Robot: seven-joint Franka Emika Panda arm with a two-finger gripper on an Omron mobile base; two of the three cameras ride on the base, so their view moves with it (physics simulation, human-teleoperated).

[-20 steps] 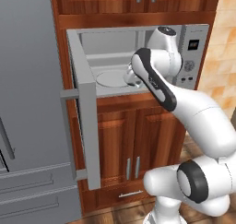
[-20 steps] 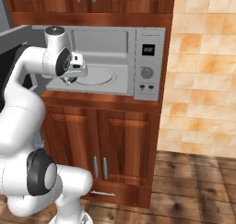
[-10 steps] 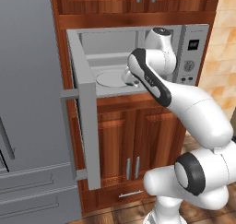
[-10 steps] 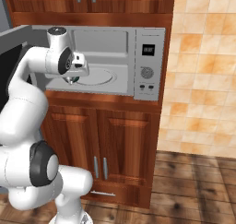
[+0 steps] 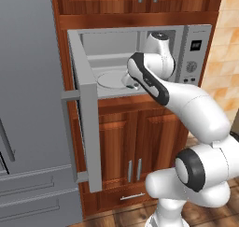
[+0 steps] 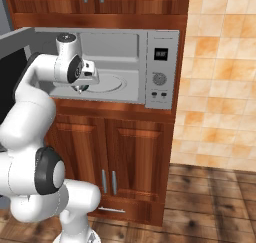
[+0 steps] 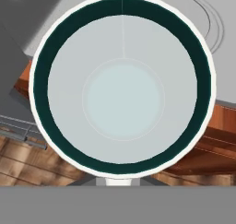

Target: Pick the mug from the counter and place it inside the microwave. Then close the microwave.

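The mug [image 7: 122, 98] takes up most of the hand view, seen from straight above: white rim, dark teal inner wall, pale floor. My gripper [image 5: 132, 83] is shut on it and holds it over the front lip of the open microwave [image 5: 193, 58]. The round turntable [image 5: 109, 79] lies just behind and to the left of the mug. From the right base view, my gripper [image 6: 80, 88] hangs at the left part of the microwave [image 6: 160, 67] opening, near the turntable [image 6: 107, 83]. The counter is out of view.
The microwave door [image 5: 88, 118] stands swung wide open to the left, its bar handle [image 5: 70, 128] facing out. A tall grey fridge [image 5: 28, 104] stands left of it. Wooden cabinet doors [image 6: 125, 162] sit below and a tiled wall [image 6: 220, 77] is on the right.
The hand with the mug has dropped slightly at the front of the microwave opening, and the arm's elbow has shifted a little. The door has not moved.
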